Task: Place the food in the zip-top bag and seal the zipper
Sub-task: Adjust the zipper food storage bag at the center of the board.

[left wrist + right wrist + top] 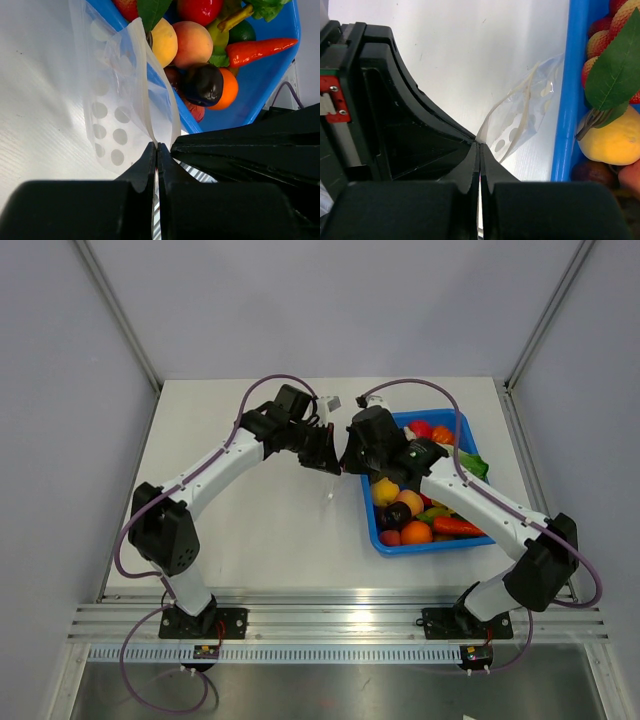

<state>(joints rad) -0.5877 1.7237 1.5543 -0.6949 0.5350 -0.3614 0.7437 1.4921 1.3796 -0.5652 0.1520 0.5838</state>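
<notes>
Just under the left end effector point(156, 146) and the right end effector point(480, 146), both pinched tight on its top edge, the zip-top bag point(112, 117) hangs, likely so they can pull its mouth open, while the food point(204, 84) sits beyond them in the blue tray point(265, 87).

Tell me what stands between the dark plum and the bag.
The blue tray's wall runs between the plum and the bag held just outside it. Nothing lies over the plum. Both the left gripper and right gripper are shut on the bag's mouth.
</notes>
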